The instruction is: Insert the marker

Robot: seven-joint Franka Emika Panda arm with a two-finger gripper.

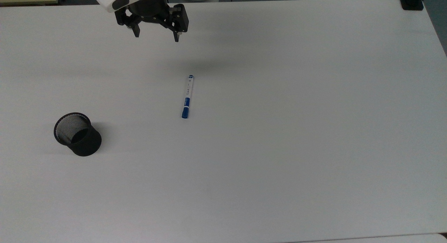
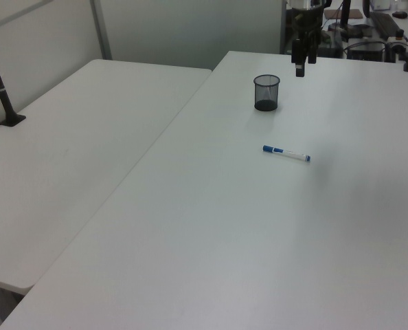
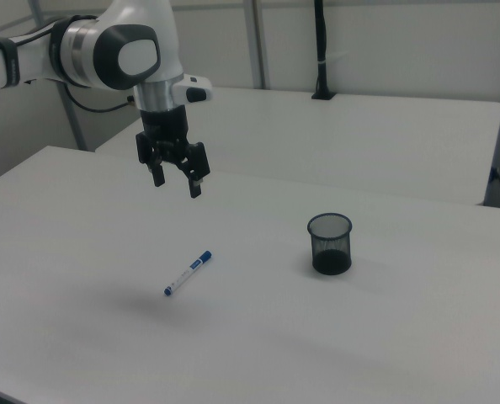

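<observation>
Fingers (image 1: 136, 30) spread wide and empty, the arm hangs above the counter (image 1: 314, 131), the marker (image 1: 187, 96) lying flat toward five o'clock in the top view, long axis twelve-to-six.

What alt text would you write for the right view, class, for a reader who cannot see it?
A white robot arm holds its open end effector in the air above a white table, where a blue-capped marker lies flat. A black mesh cup stands upright, apart, towards the right view's right.
</observation>
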